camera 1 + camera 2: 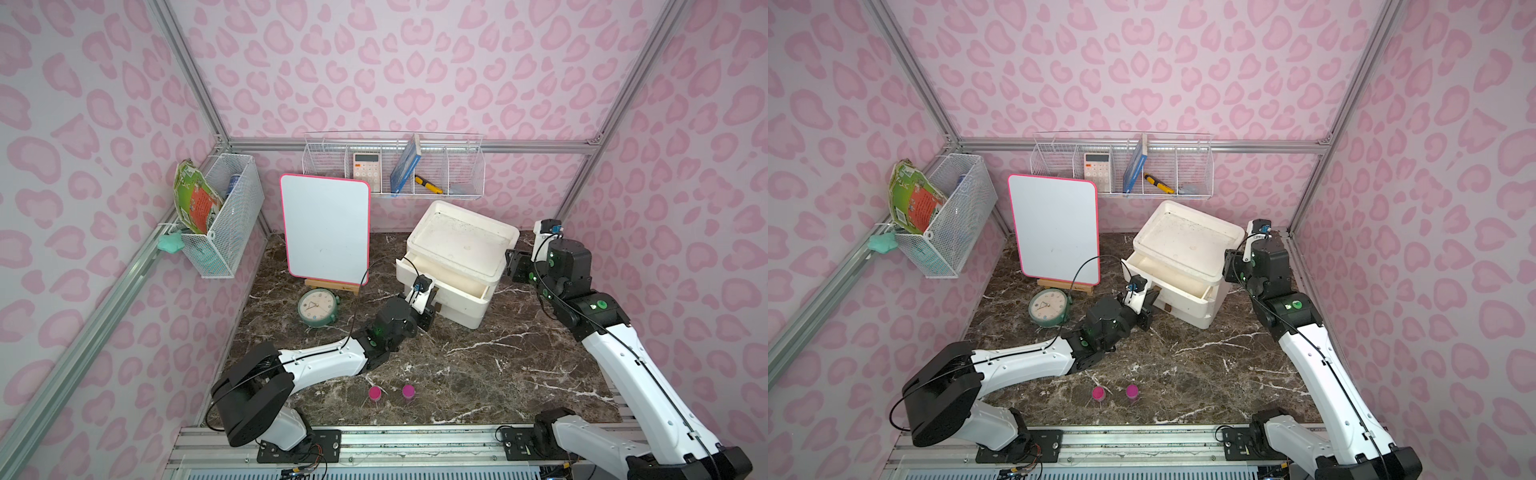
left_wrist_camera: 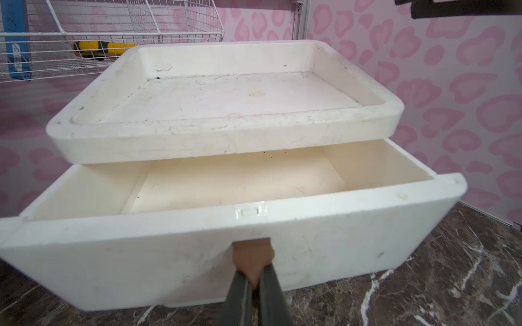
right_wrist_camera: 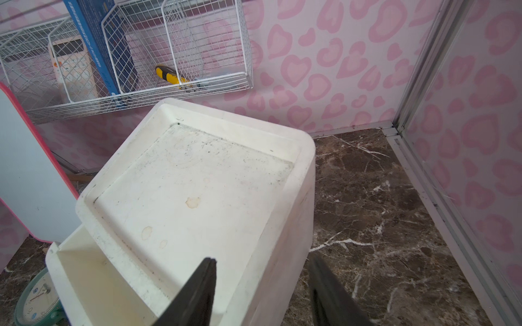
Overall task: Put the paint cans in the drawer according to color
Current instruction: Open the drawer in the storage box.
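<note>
A: Left claw (image 2: 255, 275)?
B: Clenched. Both fingers pinch the end of the brown tab handle (image 2: 252, 252) on the top drawer (image 2: 169, 254).

A: Drawer position?
B: Partway out of the drawer chest (image 1: 461, 245). Its cream floor shows under the chest's top tray. The chest sits at the back right of the marble table (image 1: 478, 374), turned at an angle to the back wall.

A: Right claw (image 3: 261, 258)?
B: Released, jaws apart. It straddles the chest's top rim on the side away from the left arm. One finger is over the tray, the other just beside the outer wall. Whether either touches the chest, cannot tell.

A: Paint cans?
B: Two pink paint cans (image 1: 375, 392) (image 1: 408, 390), seen in both top views. Upright, side by side, not touching. They stand near the table's front edge, between the two arm bases and well apart from the chest.

A: Anything else?
B: Whiteboard (image 1: 326, 228) on its easel beside the chest, green clock (image 1: 318, 307) just in front of it.
</note>
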You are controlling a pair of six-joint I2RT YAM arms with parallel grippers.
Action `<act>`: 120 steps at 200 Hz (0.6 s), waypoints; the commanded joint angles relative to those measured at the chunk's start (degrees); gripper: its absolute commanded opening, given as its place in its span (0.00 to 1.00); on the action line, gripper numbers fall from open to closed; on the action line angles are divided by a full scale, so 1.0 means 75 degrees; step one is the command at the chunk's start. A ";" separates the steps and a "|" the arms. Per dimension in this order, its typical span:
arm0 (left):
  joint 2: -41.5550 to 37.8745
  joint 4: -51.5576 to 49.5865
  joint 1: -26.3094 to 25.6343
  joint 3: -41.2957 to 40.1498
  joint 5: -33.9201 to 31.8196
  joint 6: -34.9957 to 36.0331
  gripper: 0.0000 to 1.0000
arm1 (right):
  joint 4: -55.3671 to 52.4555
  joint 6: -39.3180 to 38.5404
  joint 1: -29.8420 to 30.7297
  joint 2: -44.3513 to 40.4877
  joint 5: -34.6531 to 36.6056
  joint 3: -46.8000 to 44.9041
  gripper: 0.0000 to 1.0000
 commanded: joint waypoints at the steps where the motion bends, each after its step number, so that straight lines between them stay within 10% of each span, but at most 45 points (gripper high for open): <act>1: -0.0486 -0.0348 -0.0031 0.0007 0.0156 -0.0404 0.00 | 0.0096 -0.0066 0.0015 0.0007 0.0077 0.0085 0.56; 120: -0.1984 -0.1688 -0.0114 -0.0725 0.0369 -0.0901 0.00 | -0.0021 -0.0031 0.0014 0.0107 -0.0016 0.0251 0.56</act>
